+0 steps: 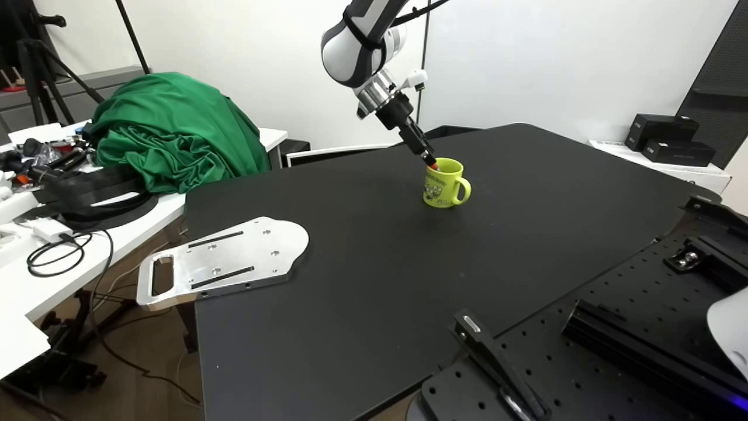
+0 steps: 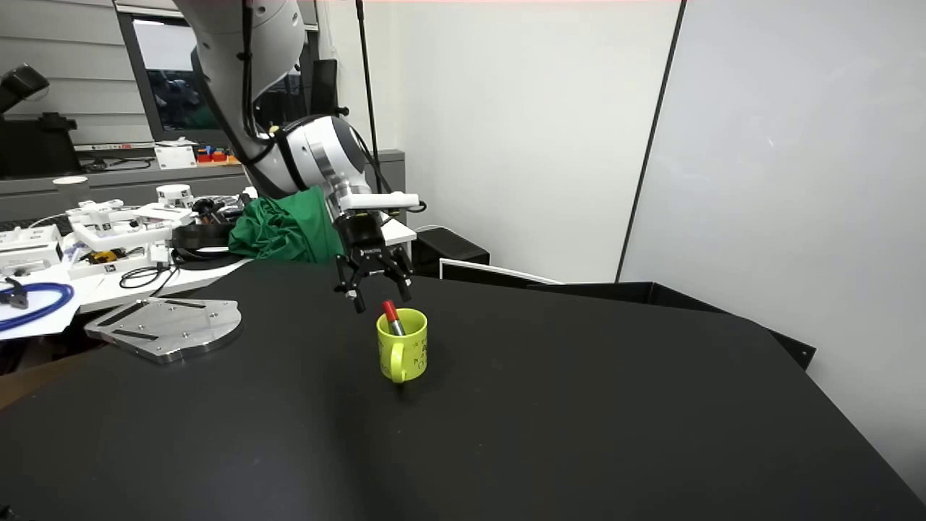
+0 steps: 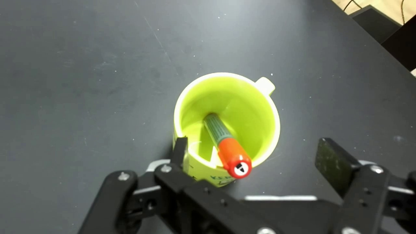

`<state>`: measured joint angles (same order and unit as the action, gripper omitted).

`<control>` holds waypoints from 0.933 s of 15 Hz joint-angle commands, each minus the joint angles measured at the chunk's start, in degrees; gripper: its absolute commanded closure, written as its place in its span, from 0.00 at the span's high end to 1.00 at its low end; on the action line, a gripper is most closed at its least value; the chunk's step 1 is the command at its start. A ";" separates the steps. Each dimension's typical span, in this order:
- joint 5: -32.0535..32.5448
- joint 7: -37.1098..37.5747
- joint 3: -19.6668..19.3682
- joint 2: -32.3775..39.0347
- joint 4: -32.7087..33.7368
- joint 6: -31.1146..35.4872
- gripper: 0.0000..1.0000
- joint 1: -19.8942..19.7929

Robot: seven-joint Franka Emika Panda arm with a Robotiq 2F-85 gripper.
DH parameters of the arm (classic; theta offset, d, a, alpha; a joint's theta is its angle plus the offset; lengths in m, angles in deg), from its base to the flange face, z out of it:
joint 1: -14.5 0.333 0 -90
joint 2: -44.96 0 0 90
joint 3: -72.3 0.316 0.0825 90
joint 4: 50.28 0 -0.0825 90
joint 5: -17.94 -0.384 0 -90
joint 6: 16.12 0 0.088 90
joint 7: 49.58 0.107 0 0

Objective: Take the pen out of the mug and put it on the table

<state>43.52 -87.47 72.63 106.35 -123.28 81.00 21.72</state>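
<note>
The table (image 1: 350, 292) is looking matt; the slotted plate (image 1: 239, 254) is gleaming like metal; the cloth (image 1: 181, 128) is looking crumpled. The pen (image 3: 226, 143) is shining like plastic.

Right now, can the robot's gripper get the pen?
Probably yes: the gripper is open, the pen pokes out of the top of the mug, and in the wrist view nothing covers that end.

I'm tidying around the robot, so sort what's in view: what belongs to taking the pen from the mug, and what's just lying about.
For the job:
red-capped pen
yellow-green mug
black table
gripper, open

Just lying about:
silver metal plate
green cloth
black boxes
</note>
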 commanded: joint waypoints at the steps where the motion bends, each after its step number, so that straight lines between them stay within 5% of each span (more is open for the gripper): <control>1: 0.42 1.45 0.19 0.98 1.76 -1.15 1.00 0.04; 3: 0.35 1.28 0.23 1.14 1.99 -1.53 1.00 0.07; 4: 0.29 1.45 0.24 1.13 1.98 -1.51 0.75 0.08; 14: -0.15 1.46 0.46 0.70 1.87 -1.93 0.11 -0.12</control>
<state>43.49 -87.45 72.71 106.51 -123.19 80.65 21.75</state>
